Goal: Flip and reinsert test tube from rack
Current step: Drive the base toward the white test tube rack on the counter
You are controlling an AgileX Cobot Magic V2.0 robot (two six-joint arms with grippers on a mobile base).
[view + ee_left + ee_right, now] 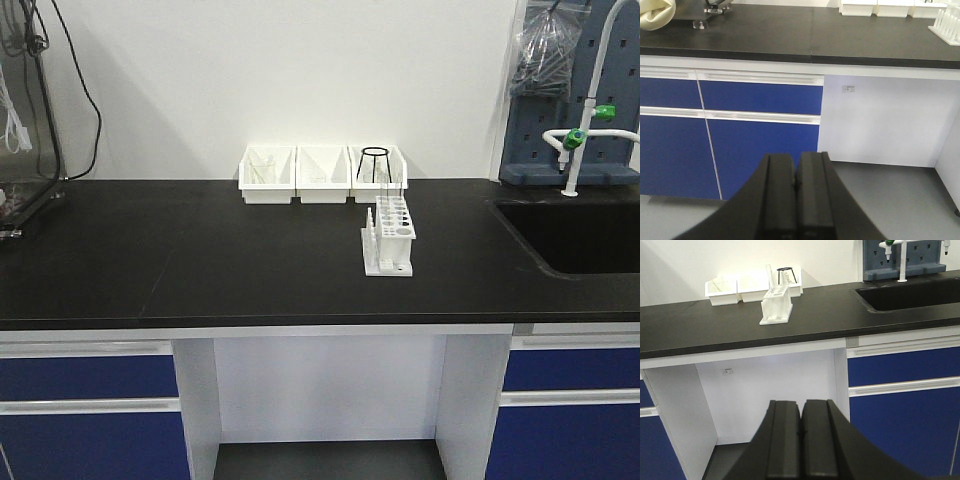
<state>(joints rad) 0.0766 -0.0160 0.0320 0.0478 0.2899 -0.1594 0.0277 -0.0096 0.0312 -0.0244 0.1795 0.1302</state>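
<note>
Small white plastic test tube rack [776, 305] on black counter [840, 315] sits upper left of my right fingers [785, 440], nearer than left fingers [780, 200]; both pairs closed, empty.

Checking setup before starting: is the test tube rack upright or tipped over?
Upright. The rack stands on its base on the black counter, holed top plate facing up, pegs pointing upward.
</note>
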